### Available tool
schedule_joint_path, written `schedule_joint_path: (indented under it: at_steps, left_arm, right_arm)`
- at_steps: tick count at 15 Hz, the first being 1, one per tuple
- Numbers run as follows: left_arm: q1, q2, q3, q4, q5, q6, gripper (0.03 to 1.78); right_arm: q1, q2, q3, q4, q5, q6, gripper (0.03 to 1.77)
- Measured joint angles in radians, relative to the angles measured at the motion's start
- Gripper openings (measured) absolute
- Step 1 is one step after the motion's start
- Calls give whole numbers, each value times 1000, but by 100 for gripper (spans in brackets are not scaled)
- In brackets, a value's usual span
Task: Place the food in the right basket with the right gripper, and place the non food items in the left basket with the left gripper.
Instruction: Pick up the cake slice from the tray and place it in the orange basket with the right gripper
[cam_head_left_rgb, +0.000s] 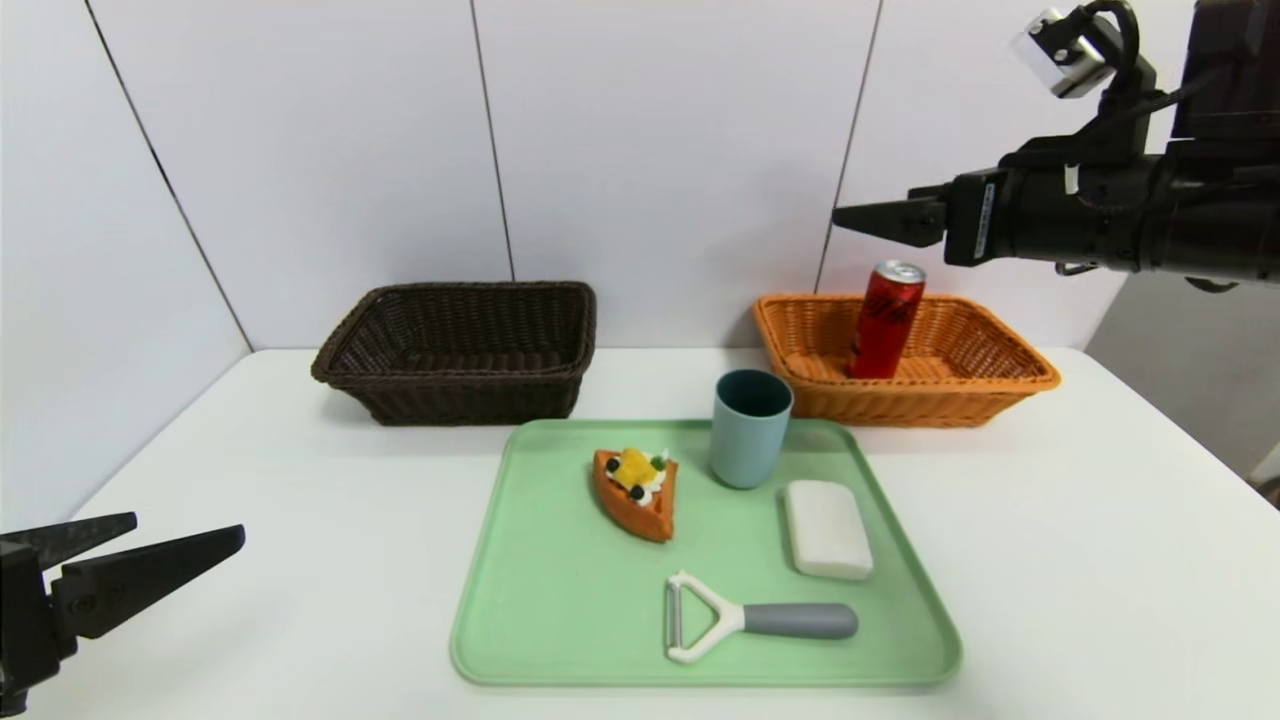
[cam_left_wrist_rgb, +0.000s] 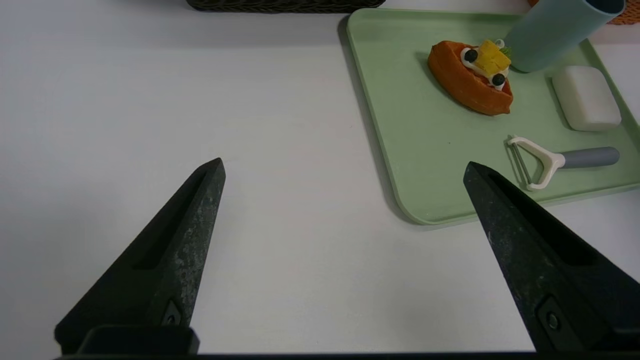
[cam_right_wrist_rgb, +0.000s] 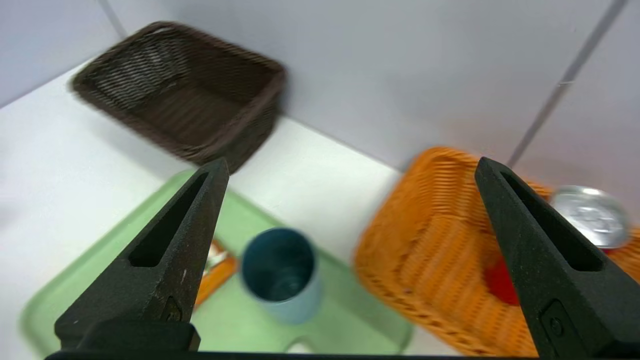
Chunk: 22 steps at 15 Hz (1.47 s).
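The all-black right gripper (cam_right_wrist_rgb: 351, 161) hovers above the orange-tan wicker basket (cam_head_left_rgb: 930, 405) — jaws wide, empty — where a slim red soda can (cam_head_left_rgb: 888, 320) stands (silver top up).

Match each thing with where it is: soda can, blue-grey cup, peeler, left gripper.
Things:
1. soda can
2. blue-grey cup
3. peeler
4. left gripper

Places:
A. over the white table, left of the green tray, jaws open and empty
B. upright in the orange-tan basket
C. lying on the tray, nearest its front edge
D. upright on the tray, by its back edge

Pairs: 1-B; 2-D; 3-C; 4-A
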Motion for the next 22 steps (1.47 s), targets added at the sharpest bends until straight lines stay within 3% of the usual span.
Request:
schedule_joint_path:
  at_steps: [9, 17, 22]
  left_arm:
    - [0, -21, 13, 4, 1, 0, 169]
    - [0, -23, 24, 4, 2, 1, 169]
    - [-1, -23, 27, 3, 1, 1, 169]
  right_arm:
    - [301, 7, -17, 124, -43, 13, 169]
    - [366, 167, -338, 439, -42, 1, 169]
    - [412, 307, -579, 696, -45, -65, 169]
